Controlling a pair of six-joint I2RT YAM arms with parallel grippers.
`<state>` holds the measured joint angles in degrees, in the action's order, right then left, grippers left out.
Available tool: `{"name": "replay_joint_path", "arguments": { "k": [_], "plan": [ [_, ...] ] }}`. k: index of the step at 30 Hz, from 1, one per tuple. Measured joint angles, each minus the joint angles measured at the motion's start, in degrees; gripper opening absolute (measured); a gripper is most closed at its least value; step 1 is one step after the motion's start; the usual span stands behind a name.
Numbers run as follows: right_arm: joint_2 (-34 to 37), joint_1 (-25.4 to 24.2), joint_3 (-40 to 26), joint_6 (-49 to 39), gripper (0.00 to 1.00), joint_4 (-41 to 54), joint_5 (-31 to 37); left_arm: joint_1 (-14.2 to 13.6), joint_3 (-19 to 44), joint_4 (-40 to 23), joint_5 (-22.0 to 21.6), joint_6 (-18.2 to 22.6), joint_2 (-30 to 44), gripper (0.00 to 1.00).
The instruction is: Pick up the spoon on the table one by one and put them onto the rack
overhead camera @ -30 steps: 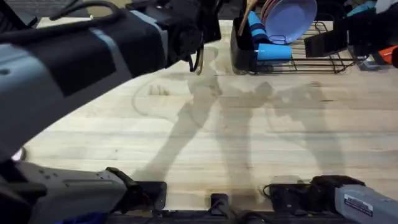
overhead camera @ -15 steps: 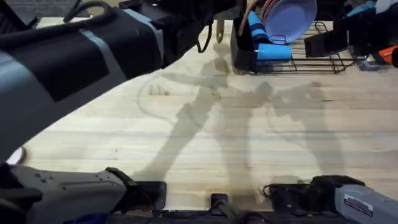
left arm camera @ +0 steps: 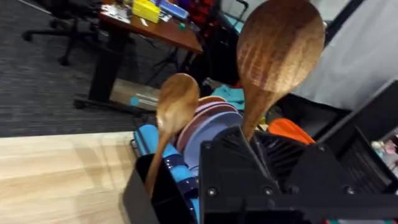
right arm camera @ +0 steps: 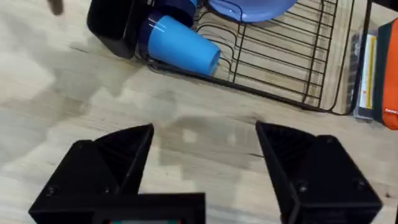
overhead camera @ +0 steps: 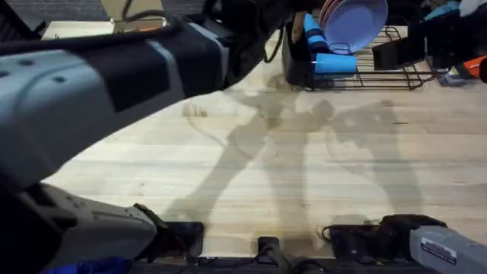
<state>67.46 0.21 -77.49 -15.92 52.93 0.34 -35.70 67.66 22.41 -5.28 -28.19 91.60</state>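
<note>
My left gripper (left arm camera: 249, 149) is shut on the handle of a brown wooden spoon (left arm camera: 280, 46), whose oval bowl points up. It hangs right beside the rack's tall black caddy (left arm camera: 149, 196). Another wooden spoon (left arm camera: 175, 102) stands in that caddy, bowl up. From overhead, the left arm reaches across the table (overhead camera: 304, 167) to the caddy (overhead camera: 295, 67) at the left end of the black wire rack (overhead camera: 388, 70). My right gripper (right arm camera: 205, 155) is open and holds nothing, high over the table near the right end of the rack (right arm camera: 280, 62).
Purple plates (overhead camera: 354, 21) and a blue cup (overhead camera: 335, 62) on its side sit in the rack. An orange item (overhead camera: 475, 67) lies to the right of the rack. The left arm's large body crosses the table's left half.
The left arm has carried its spoon to the right and farther back, up to the caddy. The right arm has stayed where it was.
</note>
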Motion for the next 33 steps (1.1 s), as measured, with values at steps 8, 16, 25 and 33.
{"name": "replay_joint_path", "arguments": {
  "k": [8,16,25,33],
  "plan": [
    [0.0,0.0,0.0,0.0,0.994,0.0,0.0,-0.8,0.0,6.0,1.7,1.3,2.5,0.044],
    [0.0,0.0,0.0,0.0,0.994,0.0,0.0,-0.8,0.0,11.0,2.6,1.8,3.4,0.044],
    [0.0,0.0,0.0,0.0,0.994,0.0,0.0,-0.8,0.0,13.1,2.7,2.1,8.7,0.044],
    [0.0,0.0,0.0,0.0,0.994,0.0,0.0,-0.8,0.0,13.4,2.8,2.3,11.6,0.044]
  ]
}}
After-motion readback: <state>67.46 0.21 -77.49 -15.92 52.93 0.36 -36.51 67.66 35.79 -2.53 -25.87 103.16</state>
